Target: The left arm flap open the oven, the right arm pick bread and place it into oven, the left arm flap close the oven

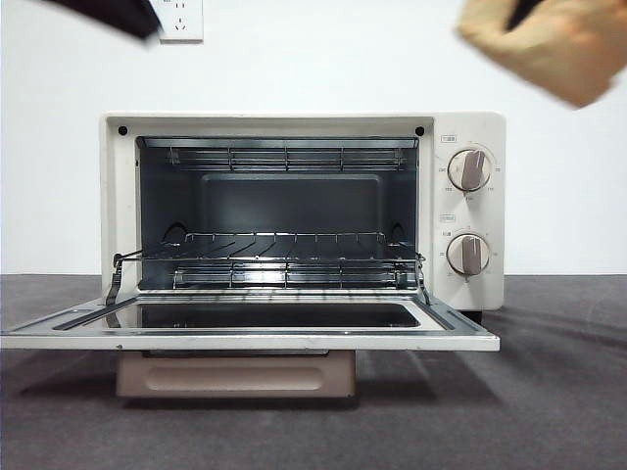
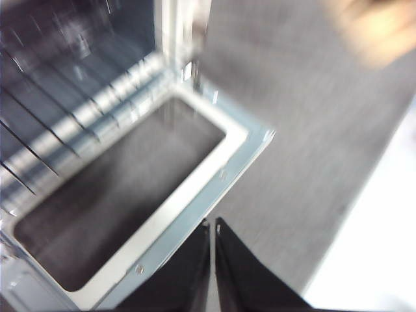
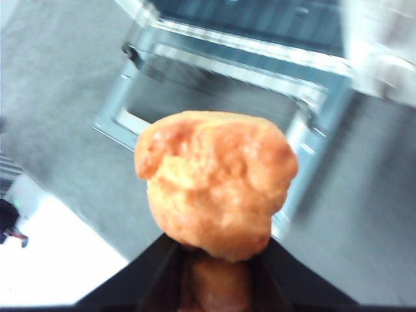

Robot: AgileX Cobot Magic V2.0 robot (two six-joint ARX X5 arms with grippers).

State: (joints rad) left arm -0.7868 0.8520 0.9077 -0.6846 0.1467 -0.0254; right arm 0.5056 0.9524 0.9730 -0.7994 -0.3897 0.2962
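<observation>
Nearest the front camera lay the oven's door (image 1: 245, 338), folded flat and level over the dark table (image 1: 549, 392), its glass window facing up and its beige handle (image 1: 235, 374) hanging beneath the front edge. Behind it the oven (image 1: 470, 122) stood open, a wire rack (image 1: 269, 257) spanning the lower part of the cavity with nothing resting on it, and two knobs (image 1: 469, 169) set one above the other on the right panel.

High in the upper right corner of the front view, the bread (image 1: 549, 44) hung in the air, above and to the right of the oven and clear of it. In the right wrist view the right gripper (image 3: 218, 244) pinched the golden, lumpy loaf from below, jaws closed against its sides, with the open door and rack blurred beyond it.

Up in the opposite top corner of the front view only a dark tip (image 1: 108, 12) showed. The left gripper (image 2: 212, 227) was raised above the outer corner of the opened door, its two jaws pressed nearly together and gripping nothing, the view streaked with blur.
</observation>
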